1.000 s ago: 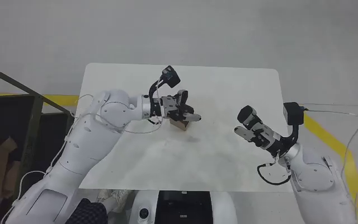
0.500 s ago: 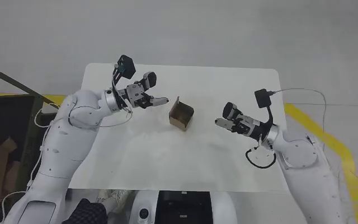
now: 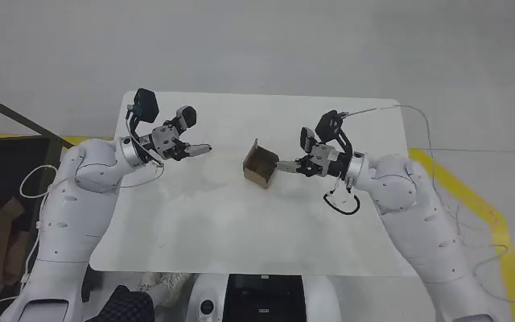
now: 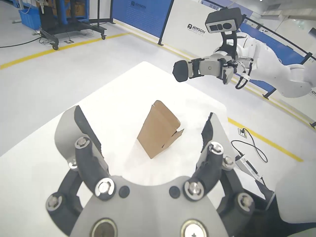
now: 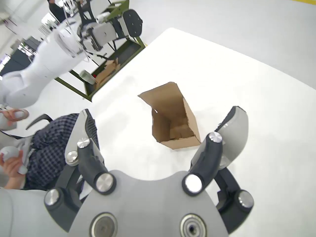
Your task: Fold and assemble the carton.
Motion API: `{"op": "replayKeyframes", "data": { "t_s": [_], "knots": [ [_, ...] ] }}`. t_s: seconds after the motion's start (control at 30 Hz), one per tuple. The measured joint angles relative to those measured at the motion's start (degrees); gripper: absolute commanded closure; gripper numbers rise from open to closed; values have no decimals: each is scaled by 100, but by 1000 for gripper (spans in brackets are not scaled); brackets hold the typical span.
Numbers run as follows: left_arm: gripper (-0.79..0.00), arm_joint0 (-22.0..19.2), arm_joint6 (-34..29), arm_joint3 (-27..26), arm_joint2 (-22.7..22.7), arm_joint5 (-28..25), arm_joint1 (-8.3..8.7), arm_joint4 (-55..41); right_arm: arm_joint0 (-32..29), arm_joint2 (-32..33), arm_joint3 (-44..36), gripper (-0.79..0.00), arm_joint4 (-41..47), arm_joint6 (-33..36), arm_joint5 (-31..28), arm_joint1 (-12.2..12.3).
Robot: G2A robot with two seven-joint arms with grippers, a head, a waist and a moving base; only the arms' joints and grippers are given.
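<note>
A small brown carton stands on the white table near its middle, its mouth open and one flap raised. My left gripper hangs open to the left of it, well apart, with nothing between its fingers. My right gripper is open just right of the carton, close to its edge. In the left wrist view the carton shows its closed back beyond the left gripper. The right wrist view looks into the carton past the right gripper, and folded bottom flaps lie inside.
A green metal frame with cardboard pieces stands off the table's left side. A yellow floor line runs past the right side. The table surface around the carton is bare white.
My left gripper has pulled back to the left. My right arm has swung in from the right table edge up to the carton's right side.
</note>
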Motion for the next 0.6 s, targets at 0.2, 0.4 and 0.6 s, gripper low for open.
{"op": "replayKeyframes", "data": {
  "t_s": [0.2, 0.4, 0.6],
  "knots": [
    [-785, -36, 50, 234, -2, -74, 34, -525, 108, -85, 39, -785, -392, -52, -66, -8],
    [-785, -35, 48, 228, -2, -72, 33, -510, 108, -84, 39, -785, -374, -51, -65, -8],
    [-785, -35, 49, 228, -2, -72, 33, -510, 117, -274, 164, -785, 154, 129, -655, -8]
  ]
}}
